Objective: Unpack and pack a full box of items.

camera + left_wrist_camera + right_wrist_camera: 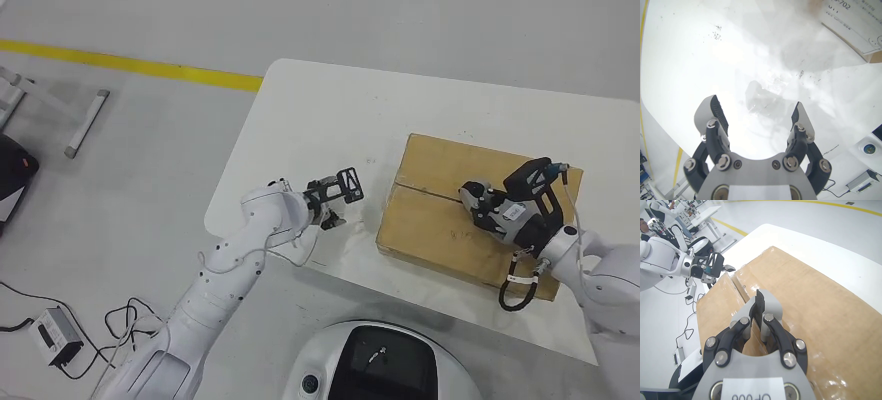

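A closed brown cardboard box (470, 215) lies on the right half of the white table (310, 110), its two top flaps meeting at a seam (738, 289). My right gripper (466, 193) rests on the box top, shut, with its tips (758, 293) at the seam and nothing visible between them. My left gripper (337, 212) hangs open over bare table just left of the box (848, 28), whose labelled side is in the left wrist view. Below its open fingers (756, 100) lies a faint translucent lump (761, 94); I cannot tell what it is.
The table's near-left rounded edge (225, 215) lies close under the left arm. On the floor are a grey power unit with cables (55, 335) and a yellow line (130, 65). Bare tabletop stretches behind and left of the box.
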